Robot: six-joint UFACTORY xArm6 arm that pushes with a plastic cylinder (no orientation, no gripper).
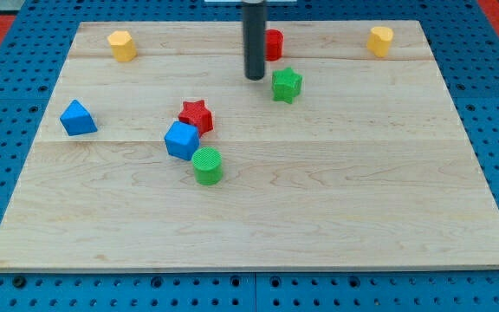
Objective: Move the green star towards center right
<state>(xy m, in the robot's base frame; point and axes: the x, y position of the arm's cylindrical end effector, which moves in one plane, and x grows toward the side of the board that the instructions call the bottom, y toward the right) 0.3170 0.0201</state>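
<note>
Item, green star [287,85]: the task's block and my landmark, resting on the wooden board [336,199] above the board's middle, well short of the centre right it is meant for. Item, my tip [255,78]: a bare rod end that holds nothing and has nothing to open or close, standing just beside the star on the view's left and slightly toward the top; whether it touches the star I cannot tell. I judge this the right side to be on, since a push from here sends the star toward the view's right, though the slight offset may also steer it downward. Item, red cylinder [274,44]: above the star toward the view's top, its left part hidden behind my rod. Item, yellow block [380,40]: far right of the star near the top edge, shape hard to make out. Item, second yellow block [122,45]: far left of the star, same row, shape likewise unclear. Item, red star [196,114], blue cube [181,139] and green cylinder [206,165]: a close cluster below and left of the green star, well apart from it. Item, blue block [77,117]: farthest left of the star, roughly wedge-shaped. My rod's upper length is cut off at the view's top.
</note>
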